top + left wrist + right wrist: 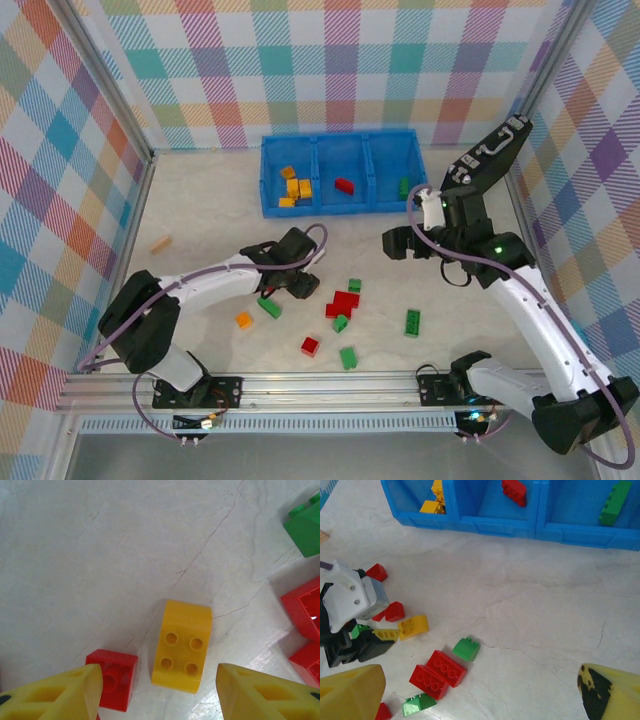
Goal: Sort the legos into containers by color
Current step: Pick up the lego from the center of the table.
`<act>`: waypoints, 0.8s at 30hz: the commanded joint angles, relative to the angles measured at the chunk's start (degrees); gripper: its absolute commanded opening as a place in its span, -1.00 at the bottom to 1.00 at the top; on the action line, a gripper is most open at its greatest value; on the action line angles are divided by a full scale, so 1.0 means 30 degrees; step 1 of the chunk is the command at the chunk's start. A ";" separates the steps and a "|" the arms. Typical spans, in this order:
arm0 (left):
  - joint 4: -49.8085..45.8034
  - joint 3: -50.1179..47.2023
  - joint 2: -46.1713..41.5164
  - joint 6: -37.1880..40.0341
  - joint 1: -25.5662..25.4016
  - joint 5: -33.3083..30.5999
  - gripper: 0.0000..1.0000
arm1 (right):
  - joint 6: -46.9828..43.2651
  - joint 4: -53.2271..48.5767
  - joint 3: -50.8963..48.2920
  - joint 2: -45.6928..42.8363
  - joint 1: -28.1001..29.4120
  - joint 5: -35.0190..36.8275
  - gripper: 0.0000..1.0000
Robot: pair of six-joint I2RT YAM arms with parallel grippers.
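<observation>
- The left pincer stands open low over the worktop, one yellow fingertip on each side of a yellow brick and neither touching it.
- The brick lies studs up, near the middle of the worktop.
- A small red brick sits just beside it, close to one fingertip.
- Right of these lie two joined red bricks and a green brick.
- More loose bricks are scattered nearer the arms: an orange one, a red one and a green pair.
- The right pincer hangs wide open and empty, right of centre, above bare worktop.
- The blue bin stands at the far side.
- Its left compartment holds yellow bricks, the middle one a red brick, and the right one a green brick.
- A tan block lies far left, well apart from everything else.
</observation>
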 commanded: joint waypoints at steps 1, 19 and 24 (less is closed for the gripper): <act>0.0820 0.0097 0.0861 -0.0466 -0.0389 0.0112 0.22 | -0.0305 0.0585 0.0326 0.0014 0.0037 -0.0546 0.98; 0.0300 0.1996 0.5511 -0.2174 -0.0686 0.0415 -0.06 | -0.0544 0.0335 0.0691 0.0865 0.0030 -0.1152 0.98; -0.0033 0.1894 0.5931 -0.2609 -0.0686 0.0607 -0.37 | -0.0671 0.0500 0.0540 0.0919 0.0037 -0.0759 0.98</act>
